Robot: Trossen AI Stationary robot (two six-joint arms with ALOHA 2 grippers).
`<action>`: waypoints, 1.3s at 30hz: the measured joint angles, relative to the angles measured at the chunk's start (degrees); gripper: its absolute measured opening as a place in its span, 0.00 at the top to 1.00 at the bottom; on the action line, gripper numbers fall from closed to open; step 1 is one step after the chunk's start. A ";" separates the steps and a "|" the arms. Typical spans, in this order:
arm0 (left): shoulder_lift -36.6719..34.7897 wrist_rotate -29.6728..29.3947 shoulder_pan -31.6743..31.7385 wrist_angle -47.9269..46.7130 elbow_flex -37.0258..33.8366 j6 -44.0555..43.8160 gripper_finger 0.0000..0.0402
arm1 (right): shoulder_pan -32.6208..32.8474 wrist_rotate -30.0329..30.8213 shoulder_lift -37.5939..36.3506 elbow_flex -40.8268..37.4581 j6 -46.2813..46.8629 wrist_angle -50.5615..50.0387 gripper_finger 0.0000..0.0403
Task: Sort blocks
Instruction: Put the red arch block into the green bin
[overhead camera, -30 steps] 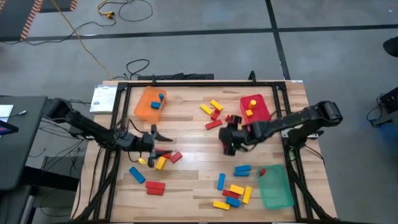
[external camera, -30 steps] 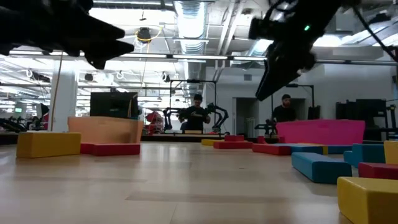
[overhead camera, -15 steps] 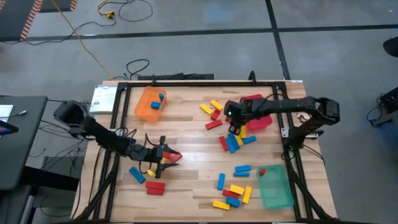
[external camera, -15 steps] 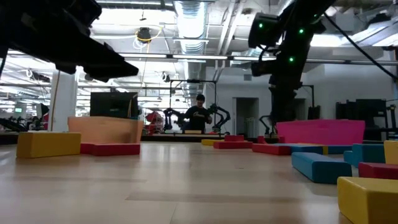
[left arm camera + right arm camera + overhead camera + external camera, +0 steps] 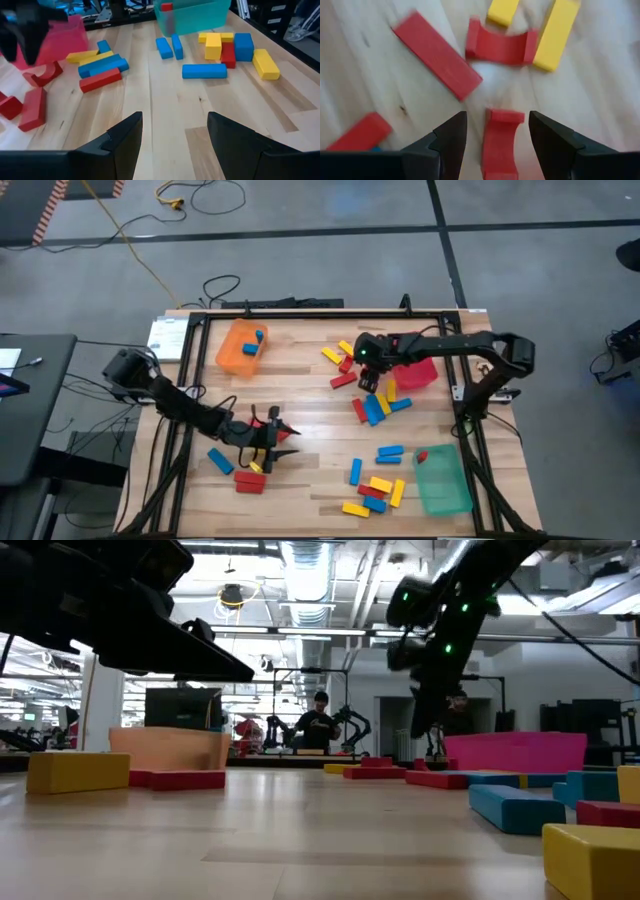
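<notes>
The right gripper (image 5: pixel 366 375) hovered over the far middle of the pale wooden table (image 5: pixel 310 395), just left of the red plastic tray (image 5: pixel 418 365), and its jaws stood wide with nothing between them. Right under it, the right wrist view showed a small red arch-shaped block (image 5: pixel 501 140) lined up between the 2 dark fingers (image 5: pixel 451 137), not yet touched. Beyond that lay a second red arch block (image 5: pixel 501 44), a flat red oblong block (image 5: pixel 437 54) and 2 yellow oblong blocks (image 5: pixel 556 34) beside it.

The left gripper (image 5: pixel 272 442) sat low over the near left part of the table, jaws also wide and empty. A blue block (image 5: pixel 220 461) and a red block (image 5: pixel 250 481) lay just near of it, and a yellow one showed by the base of its jaws.

Blocks were scattered all over: a mixed red, blue and yellow cluster (image 5: pixel 378 406) just right of centre, a lone blue pair (image 5: pixel 390 452) nearer, and a pile of yellow, blue and red blocks (image 5: pixel 375 490) at the near edge beside the green plastic tray (image 5: pixel 442 478). That green tray held 1 red block (image 5: pixel 422 457). The orange plastic tray (image 5: pixel 238 348) at the far left held blue blocks (image 5: pixel 254 342), and the red tray carried a yellow one.

In the low view, a person (image 5: pixel 318 726) sat far off in the room behind.
</notes>
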 joint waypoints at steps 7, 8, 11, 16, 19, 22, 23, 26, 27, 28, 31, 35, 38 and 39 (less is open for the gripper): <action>0.18 0.15 0.01 -0.26 0.17 -0.63 0.45 | -1.97 0.08 8.24 -0.04 -0.28 1.48 0.43; 0.18 0.13 0.02 -0.28 0.17 -0.70 0.45 | -2.16 -0.04 8.92 0.08 -0.43 2.15 0.43; 0.18 0.13 0.02 -0.30 0.17 -0.74 0.45 | -2.16 -0.04 10.20 0.20 -1.06 3.30 0.43; 0.18 0.09 0.02 -0.36 0.17 -0.41 0.45 | -2.10 -0.05 10.18 0.20 -0.13 3.45 0.52; 0.18 0.09 0.28 -0.35 0.17 -0.28 0.45 | -1.47 -0.05 8.89 0.03 0.29 3.31 0.64; 0.18 0.04 0.69 -0.35 0.15 -0.28 0.45 | -0.52 0.02 6.83 -0.09 0.71 3.59 0.71; 0.18 0.00 0.78 -0.33 0.15 -0.34 0.45 | -0.11 0.06 5.79 -0.08 1.24 3.42 0.71; 0.18 -0.11 0.83 -0.31 0.15 -0.43 0.45 | 1.45 0.10 3.17 0.00 2.58 2.01 0.71; 0.18 -0.11 0.83 -0.31 0.15 -0.43 0.45 | 2.13 0.10 2.23 -0.02 3.25 1.20 0.71; 0.17 -0.11 0.83 -0.31 0.15 -0.43 0.45 | 2.92 0.09 1.13 -0.02 3.85 0.51 0.71; 0.17 -0.11 0.83 -0.31 0.15 -0.49 0.45 | 5.89 0.10 -3.00 0.02 6.36 -2.20 0.68; 0.16 -0.08 0.83 -0.33 0.15 -0.89 0.45 | 11.84 0.10 -9.05 0.02 10.73 -7.03 0.66; 0.16 -0.07 0.83 -0.33 0.13 -1.00 0.45 | 17.12 0.10 -14.27 0.02 15.00 -9.96 0.67; 0.16 -0.05 0.83 -0.33 0.13 -1.03 0.45 | 19.04 0.10 -15.83 0.02 16.49 -10.72 0.67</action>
